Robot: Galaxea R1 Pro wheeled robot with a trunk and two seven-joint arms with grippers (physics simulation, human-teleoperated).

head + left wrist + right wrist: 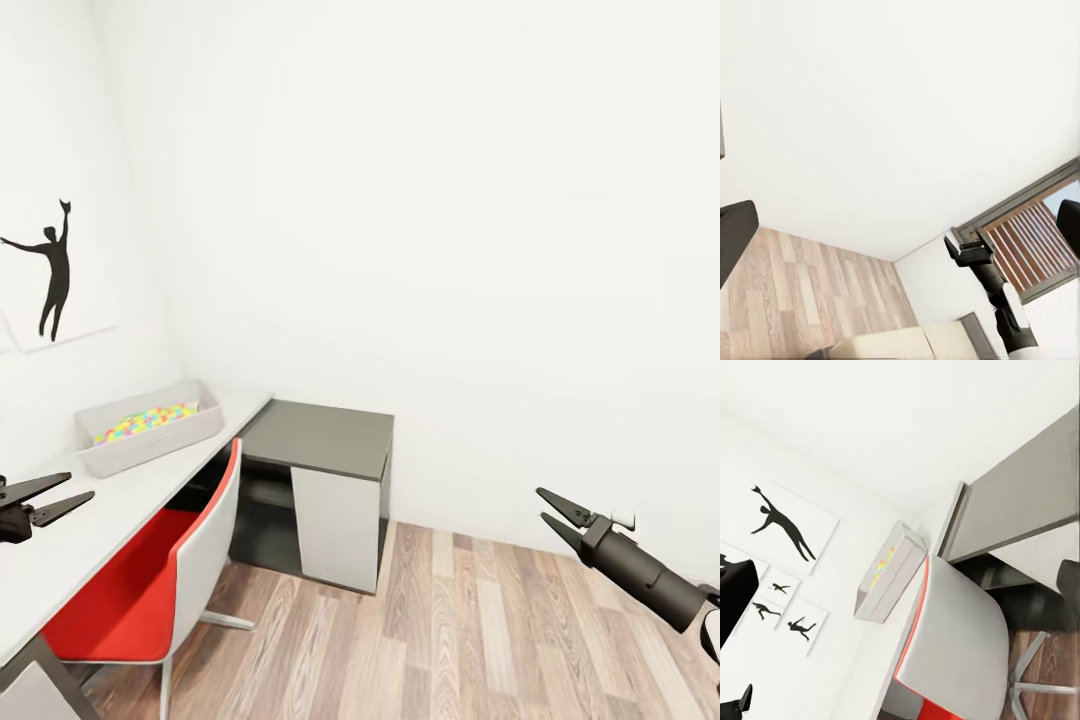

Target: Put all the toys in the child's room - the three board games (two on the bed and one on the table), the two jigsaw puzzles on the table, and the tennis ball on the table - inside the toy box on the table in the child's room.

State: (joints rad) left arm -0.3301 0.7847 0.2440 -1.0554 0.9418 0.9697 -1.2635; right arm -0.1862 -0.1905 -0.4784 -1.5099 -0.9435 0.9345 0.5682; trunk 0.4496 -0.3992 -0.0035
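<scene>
The toy box [150, 428] sits at the bench's [110, 510] far wall-side end, a colourful jigsaw puzzle [147, 421] inside. Both the left pincer [55, 496] and the right pincer [556, 512] hang parted and empty.

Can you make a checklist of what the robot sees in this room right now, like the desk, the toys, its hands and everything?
Surface: long pale grey table, bare near the robot, joined to a lower dark grey section.
Job's things: shallow grey-beige toy box at the table's far end, bright multicoloured jigsaw puzzle inside.
Clutter: nothing seen.
Grippers: left gripper over the table, fingers apart, empty; right gripper over the floor, fingers apart, empty.
Cables: nothing seen.
Surroundings: red and white chair pushed under the table, wood-plank floor, dancer silhouette picture.
</scene>
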